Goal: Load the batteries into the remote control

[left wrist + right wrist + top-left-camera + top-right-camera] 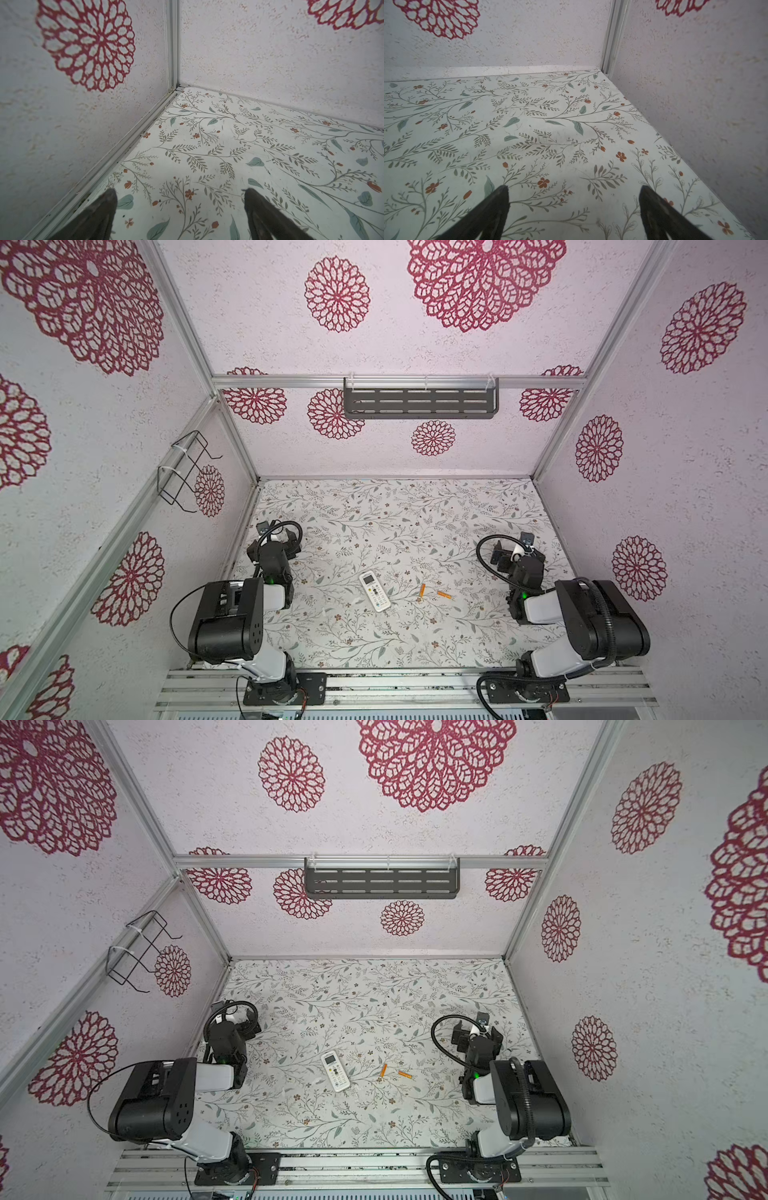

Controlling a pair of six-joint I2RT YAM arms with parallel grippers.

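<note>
The white remote control (375,590) (335,1070) lies buttons-up near the middle of the floral table, its grey screen at the far end. To its right lie two orange batteries: one (422,591) (383,1070) close by, the other (444,595) (405,1075) slightly farther right. My left gripper (291,545) (180,190) hovers open by the left wall, far left of the remote. My right gripper (517,556) (573,187) is open near the right wall, behind the batteries. Both wrist views show only bare table between the fingers.
A grey slotted shelf (419,400) hangs on the back wall and a black wire rack (187,472) on the left wall. Enclosure walls stand close around the table. An aluminium rail (395,684) with the arm bases runs along the front edge.
</note>
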